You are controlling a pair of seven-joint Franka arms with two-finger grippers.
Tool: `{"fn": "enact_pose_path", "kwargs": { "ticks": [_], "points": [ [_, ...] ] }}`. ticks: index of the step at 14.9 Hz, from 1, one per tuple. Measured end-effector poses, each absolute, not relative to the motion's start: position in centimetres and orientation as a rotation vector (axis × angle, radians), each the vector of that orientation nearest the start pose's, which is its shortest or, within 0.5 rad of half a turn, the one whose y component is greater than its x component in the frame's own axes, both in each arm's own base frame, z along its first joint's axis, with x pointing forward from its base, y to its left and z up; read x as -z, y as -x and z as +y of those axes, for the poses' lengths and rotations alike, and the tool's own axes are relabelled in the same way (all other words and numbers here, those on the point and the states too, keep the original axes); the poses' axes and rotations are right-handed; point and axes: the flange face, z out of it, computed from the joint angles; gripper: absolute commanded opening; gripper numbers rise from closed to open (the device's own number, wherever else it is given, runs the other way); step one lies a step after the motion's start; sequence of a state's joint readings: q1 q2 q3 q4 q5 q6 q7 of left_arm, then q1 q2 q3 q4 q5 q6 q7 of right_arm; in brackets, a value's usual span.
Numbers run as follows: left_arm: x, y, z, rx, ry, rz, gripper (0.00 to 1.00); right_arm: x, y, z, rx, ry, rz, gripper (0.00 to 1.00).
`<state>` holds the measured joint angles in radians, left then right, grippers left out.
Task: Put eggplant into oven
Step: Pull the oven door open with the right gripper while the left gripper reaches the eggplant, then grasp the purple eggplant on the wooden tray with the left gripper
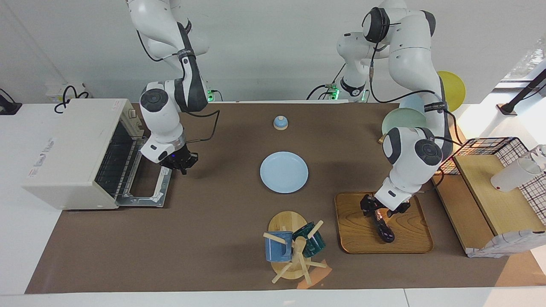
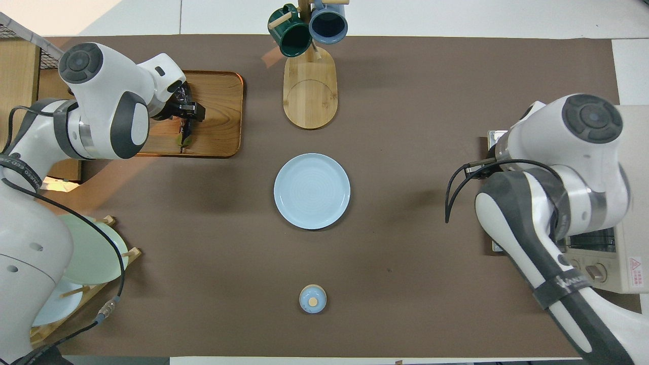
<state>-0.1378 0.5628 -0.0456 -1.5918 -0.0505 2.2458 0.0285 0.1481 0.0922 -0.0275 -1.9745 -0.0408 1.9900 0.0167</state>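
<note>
The eggplant (image 1: 381, 225) is seen lying on the wooden tray (image 1: 356, 230), toward the left arm's end of the table (image 1: 204, 221), with its stem end pointing toward the robots. The left gripper (image 1: 377, 209) is set down on the eggplant's upper half, its fingers placed on either side of the fruit; whether they already press on it cannot be told. In the overhead view the same gripper (image 2: 185, 110) is shown over the eggplant (image 2: 183, 137), of which only the stem end is visible. The oven (image 1: 68, 153) stands at the right arm's end of the table, its door (image 1: 147, 187) folded down flat and the wire rack (image 1: 113, 157) exposed inside. The right gripper (image 1: 182, 163) is held clenched, with nothing in it, over the table just beside the lowered door. A light blue plate (image 1: 284, 172) lies at the middle of the table between tray and oven. A mug rack (image 1: 292, 249) with two mugs is placed beside the tray, farther from the robots than the plate.
</note>
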Motion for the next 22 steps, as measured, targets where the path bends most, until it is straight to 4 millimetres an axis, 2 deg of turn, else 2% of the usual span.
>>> {"fn": "enact_pose_path", "kwargs": {
  "ticks": [1,5,6,7,8,9,10,12,14,16,18,19,20,22],
  "points": [
    [-31.5,-69.0,-12.5,0.138,3.198,0.279,0.75,-43.8,-56.5,6.2,-0.142,3.177,-0.178,0.13],
    [-31.2,-68.9,-12.5,0.131,3.198,0.280,0.75,-49.3,-55.3,5.7,-0.162,3.146,-0.138,0.14],
    [-31.1,-68.8,-12.5,0.129,3.198,0.280,0.70,-50.6,-54.7,5.6,-0.177,3.145,-0.136,0.14],
    [-31.0,-68.8,-12.5,0.127,3.198,0.280,0.61,-52.1,-53.9,5.5,-0.190,3.144,-0.126,0.14],
    [-31.0,-68.8,-12.5,0.127,3.198,0.280,0.44,-53.7,-53.2,5.3,-0.195,3.145,-0.104,0.18],
    [-31.0,-68.8,-12.5,0.127,3.198,0.280,0.19,-55.4,-52.5,5.1,-0.186,3.145,-0.078,0.18],
    [-31.0,-68.8,-12.4,0.127,3.198,0.280,0.00,-56.8,-52.2,4.8,-0.165,3.145,-0.060,0.18],
    [-31.0,-68.8,-12.3,0.122,3.198,0.276,0.00,-58.3,-52.0,4.3,-0.132,3.144,-0.031,0.18],
    [-31.4,-68.9,-12.3,0.122,3.211,0.263,0.00,-58.1,-52.2,2.3,-0.136,3.142,0.034,0.19],
    [-32.0,-69.0,-12.4,0.119,3.233,0.244,0.00,-57.6,-52.5,0.7,-0.150,3.140,0.082,0.36],
    [-33.3,-69.0,-12.6,0.113,3.267,0.218,0.00,-57.5,-52.6,0.9,-0.154,3.140,0.076,0.45],
    [-34.4,-68.8,-12.9,0.106,3.296,0.199,0.00,-57.5,-52.6,1.2,-0.154,3.141,0.068,0.59],
    [-35.7,-68.5,-13.2,0.095,3.322,0.188,0.00,-57.5,-52.6,1.4,-0.154,3.141,0.062,1.00],
    [-39.0,-67.4,-14.6,0.062,3.357,0.178,0.00,-57.5,-52.6,1.7,-0.154,3.142,0.054,1.00]
  ]
}}
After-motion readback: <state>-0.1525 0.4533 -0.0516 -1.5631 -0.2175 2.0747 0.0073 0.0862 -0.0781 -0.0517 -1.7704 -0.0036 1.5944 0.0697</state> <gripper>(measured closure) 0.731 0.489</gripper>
